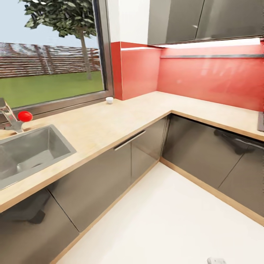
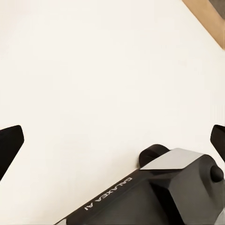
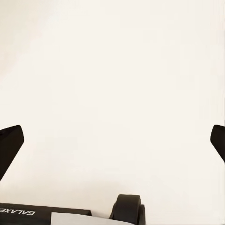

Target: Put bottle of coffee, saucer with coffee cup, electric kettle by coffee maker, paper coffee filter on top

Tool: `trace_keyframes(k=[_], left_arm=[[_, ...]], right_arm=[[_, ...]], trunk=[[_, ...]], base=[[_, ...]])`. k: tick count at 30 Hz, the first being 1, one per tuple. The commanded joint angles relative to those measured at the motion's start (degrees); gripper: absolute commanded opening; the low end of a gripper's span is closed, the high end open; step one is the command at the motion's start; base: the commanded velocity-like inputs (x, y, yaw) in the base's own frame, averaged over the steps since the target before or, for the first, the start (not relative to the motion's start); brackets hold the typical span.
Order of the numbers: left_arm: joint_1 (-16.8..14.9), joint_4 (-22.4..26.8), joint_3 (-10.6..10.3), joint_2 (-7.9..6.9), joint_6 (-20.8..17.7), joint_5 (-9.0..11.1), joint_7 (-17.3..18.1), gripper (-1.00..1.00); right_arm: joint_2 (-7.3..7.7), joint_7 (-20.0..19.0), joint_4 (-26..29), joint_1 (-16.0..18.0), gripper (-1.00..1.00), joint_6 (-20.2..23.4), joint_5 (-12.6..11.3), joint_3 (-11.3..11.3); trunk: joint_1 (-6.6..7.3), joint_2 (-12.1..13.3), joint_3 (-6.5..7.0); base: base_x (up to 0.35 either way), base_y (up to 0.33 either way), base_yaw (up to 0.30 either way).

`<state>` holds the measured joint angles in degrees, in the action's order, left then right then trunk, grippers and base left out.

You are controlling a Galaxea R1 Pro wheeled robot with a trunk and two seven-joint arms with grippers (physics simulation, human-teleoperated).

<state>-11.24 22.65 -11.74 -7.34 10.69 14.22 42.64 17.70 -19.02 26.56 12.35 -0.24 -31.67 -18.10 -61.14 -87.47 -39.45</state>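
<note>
The light wood-grain desk (image 1: 110,124) is running in an L around the kitchen corner, sitting above glossy grey cabinet fronts (image 1: 99,179) and backed by a red splashback (image 1: 205,79). At the far edge of the desk, just below the window frame (image 1: 73,101) and near the corner where the red wall begins, the small white coffee cup (image 1: 109,100) is standing upright by itself, well apart from everything else; whether anything is inside it is too small to tell. Toward the left, a steel sink (image 1: 25,156) is sunk into the desk, and its basin is showing nothing but bare metal. Behind the sink a tap (image 1: 9,119) is rising, with a round red knob (image 1: 25,116) beside it. Grey upper cabinets (image 1: 205,20) are hanging over the right stretch of desk, with a lit strip glowing under them. Beyond the glass a tree (image 1: 69,18) and a lawn are showing. The pale floor (image 1: 172,220) is spreading out in front of the cabinets. In the left wrist view the left gripper (image 2: 112,140) is hanging over that pale floor with its jaws spread wide and nothing between them, the dark fingertips (image 2: 10,145) sitting at opposite edges, and part of the robot's dark base (image 2: 154,197) lying below. In the right wrist view the right gripper (image 3: 112,140) is likewise released, jaws apart over bare floor, grasping nothing.
</note>
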Motion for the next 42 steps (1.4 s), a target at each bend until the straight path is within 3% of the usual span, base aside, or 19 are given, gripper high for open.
trace_keyframes(k=[1,25,32,42], left_arm=[[-0.03,-0.01,-0.39,-0.06,0.38,0.28,-0.05,1.00],[-0.04,-0.06,-0.39,-0.05,0.36,0.28,-0.09,1.00],[-0.01,-0.06,-0.39,-0.05,0.36,0.28,-0.03,1.00],[-0.05,-0.06,-0.39,-0.05,0.36,0.28,-0.02,1.00]], right_arm=[[0.06,-0.05,-0.02,0.05,1.00,-0.04,-0.58,-0.36],[0.06,-0.05,-1.12,0.05,1.00,-0.11,-0.58,-0.44],[0.03,-0.05,-1.16,0.05,1.00,-0.22,-0.58,-0.45],[-0.01,0.03,-1.16,0.05,1.00,-0.28,-0.50,-0.49]], trunk=[[-0.01,-0.02,-0.05],[-0.01,-0.02,-0.05],[-0.01,-0.02,0.10],[-0.01,-0.02,0.43]], base=[[0.135,-0.314,-0.001],[0.173,-0.305,0.004],[0.149,-0.256,0.190],[0.022,-0.039,0.256]])
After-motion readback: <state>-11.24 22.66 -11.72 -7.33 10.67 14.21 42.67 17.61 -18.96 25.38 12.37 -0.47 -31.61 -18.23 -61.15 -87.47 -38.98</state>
